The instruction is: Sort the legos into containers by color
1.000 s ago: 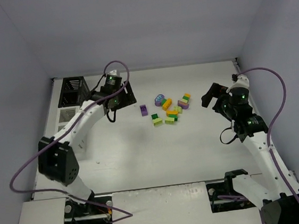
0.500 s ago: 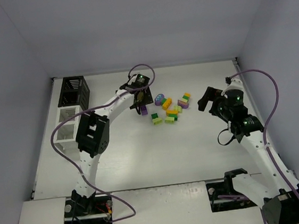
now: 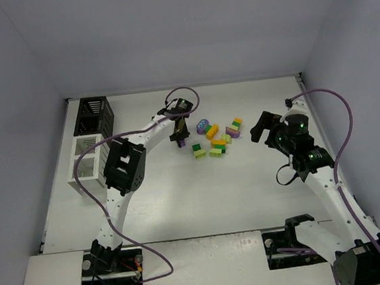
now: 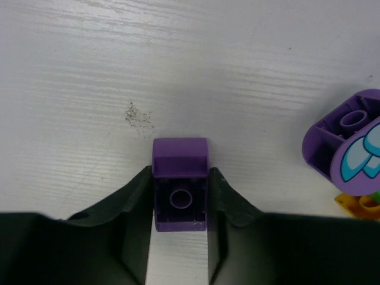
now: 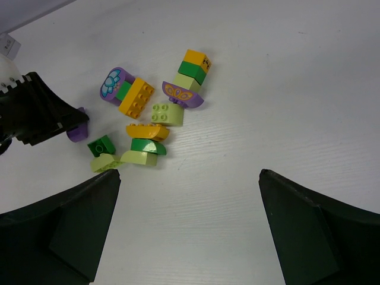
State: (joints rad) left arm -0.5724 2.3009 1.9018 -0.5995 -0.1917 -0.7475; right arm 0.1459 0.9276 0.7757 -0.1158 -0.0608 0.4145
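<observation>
The purple brick (image 4: pixel 180 155) lies on the white table (image 3: pixel 202 195) at the left edge of the lego pile (image 3: pixel 217 141). The left gripper (image 4: pixel 180 176) is clamped on it, with a black finger pressed to each side. Only the left wrist view shows that contact; from above, the gripper's body covers most of the brick. The same view catches a round purple piece (image 4: pixel 347 148) with a printed flower, just to the brick's right. The right wrist view shows the whole pile: yellow-orange, light green and dark green bricks, some stacked. The right gripper (image 5: pixel 189 173) hangs to the right of the pile, fingers spread wide, holding nothing. The black bin (image 3: pixel 92 116) and two white bins (image 3: pixel 83 157) stand at the far left, well apart from the pile.
</observation>
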